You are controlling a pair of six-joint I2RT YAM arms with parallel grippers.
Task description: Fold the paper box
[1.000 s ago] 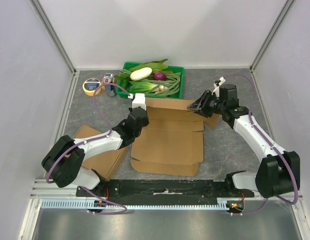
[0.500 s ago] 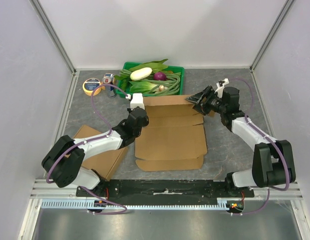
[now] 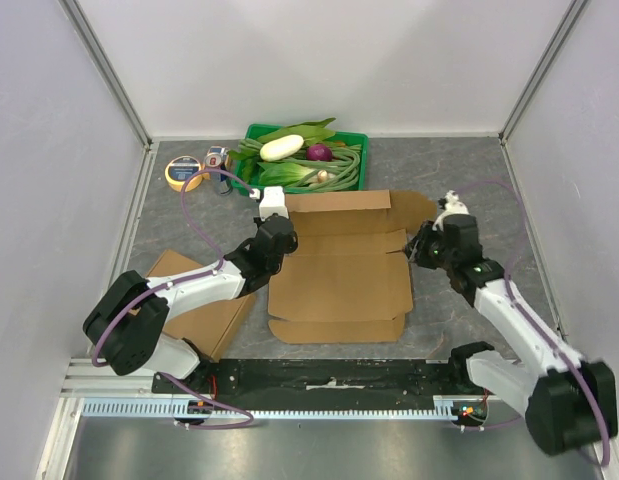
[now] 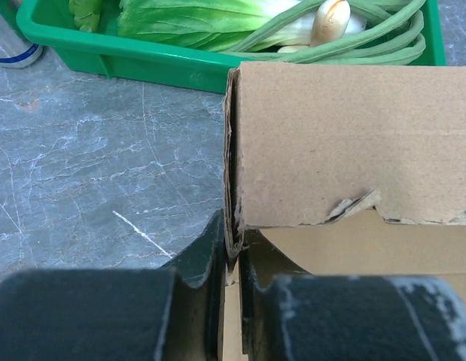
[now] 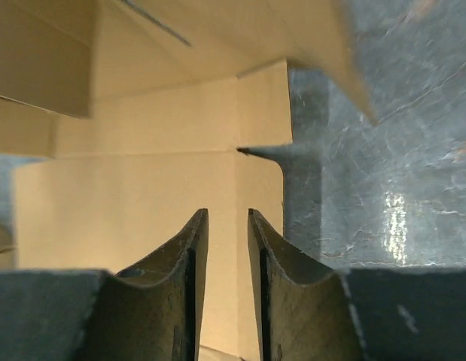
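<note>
Top external view has the paper box [image 3: 339,285] lying open and mostly flat in the middle of the grey surface [image 3: 469,180], its far flap close beside the green tray [image 3: 364,150] of vegetables. The left pincer [image 4: 231,244] is pinched tight on the left edge of that far flap. The right pincer [image 5: 226,222] hovers over the box's right edge, jaws a narrow slit apart and nothing caught between them.
</note>
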